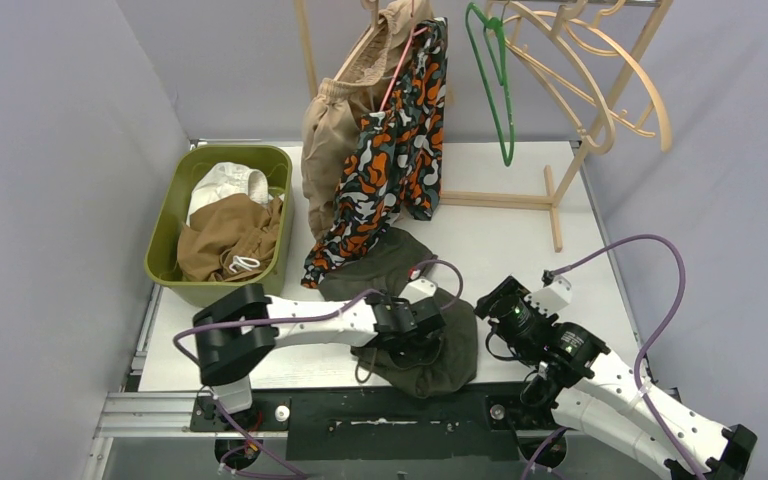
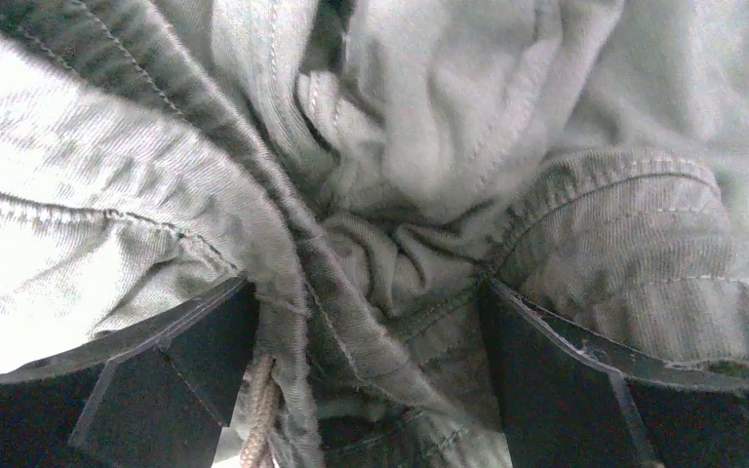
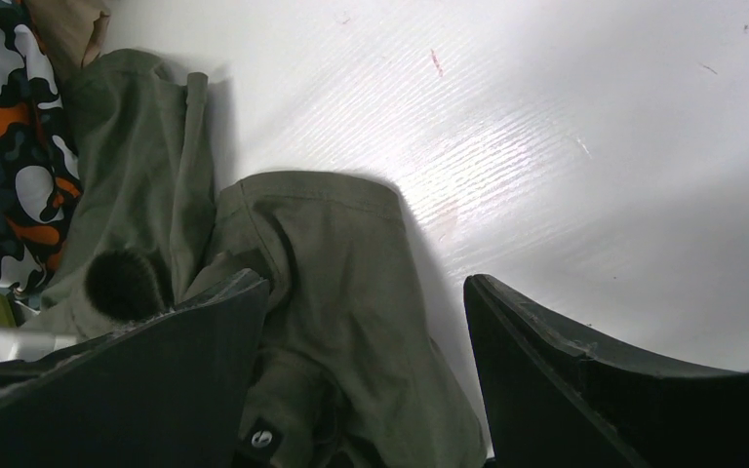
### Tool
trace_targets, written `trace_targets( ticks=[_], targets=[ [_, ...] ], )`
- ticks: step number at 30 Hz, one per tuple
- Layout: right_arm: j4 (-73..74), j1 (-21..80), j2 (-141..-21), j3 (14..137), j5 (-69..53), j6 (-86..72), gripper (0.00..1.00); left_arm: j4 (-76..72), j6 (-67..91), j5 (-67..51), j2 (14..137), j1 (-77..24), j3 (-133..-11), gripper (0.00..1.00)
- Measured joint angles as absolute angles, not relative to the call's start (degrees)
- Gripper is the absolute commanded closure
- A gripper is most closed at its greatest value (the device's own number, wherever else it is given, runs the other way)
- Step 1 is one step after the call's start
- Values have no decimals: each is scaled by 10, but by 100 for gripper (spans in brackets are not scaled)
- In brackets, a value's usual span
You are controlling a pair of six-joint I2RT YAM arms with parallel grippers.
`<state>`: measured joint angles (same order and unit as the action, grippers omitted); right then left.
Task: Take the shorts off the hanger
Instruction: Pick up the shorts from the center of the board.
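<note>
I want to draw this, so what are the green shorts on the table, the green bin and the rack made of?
Olive shorts: soft woven cloth, maybe cotton, matte; it wrinkles and shows stitched seams. Bin: probably plastic, smooth with a slight sheen and a rounded moulded rim. Rack: looks like pale wood, bare or lightly finished; the grain is too small to see.

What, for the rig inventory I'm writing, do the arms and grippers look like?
Both the left arm and right arm have white links with black joints, each trailed by a purple cable. The left gripper and right gripper have broad, flat black fingers. A small green light glows on the right wrist.
</note>
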<state>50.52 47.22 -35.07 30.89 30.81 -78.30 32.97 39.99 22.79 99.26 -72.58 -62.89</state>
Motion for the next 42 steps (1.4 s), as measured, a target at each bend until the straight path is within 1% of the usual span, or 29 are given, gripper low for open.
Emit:
trace_targets(
  ticks=[5,6,7,9,11,13,21,27,31,35,42],
  targets=[
    [500,472,-347,305,305,-782,25,351,450,247,1051,-722,-683,17],
    [500,472,-345,303,304,-781,25,351,458,248,1056,-722,-684,24],
    [499,472,-344,301,304,-781,25,351,463,249,1059,-722,-685,35],
    [498,472,-343,298,301,-781,25,348,475,249,1066,-723,-686,60],
    [497,472,-343,297,299,-781,25,339,488,256,1074,-726,-688,79],
    [497,472,-343,297,298,-781,25,324,497,277,1077,-734,-680,100],
    [493,472,-343,290,296,-779,25,271,565,336,1029,-752,-615,100],
    [479,472,-350,290,296,-772,25,398,609,407,948,-773,-577,100],
    [471,472,-362,290,296,-768,25,469,622,461,858,-770,-580,100],
    [468,472,-365,290,295,-768,25,509,625,486,774,-750,-588,100],
    [456,472,-365,283,288,-772,25,529,567,478,629,-646,-592,100]
  ],
)
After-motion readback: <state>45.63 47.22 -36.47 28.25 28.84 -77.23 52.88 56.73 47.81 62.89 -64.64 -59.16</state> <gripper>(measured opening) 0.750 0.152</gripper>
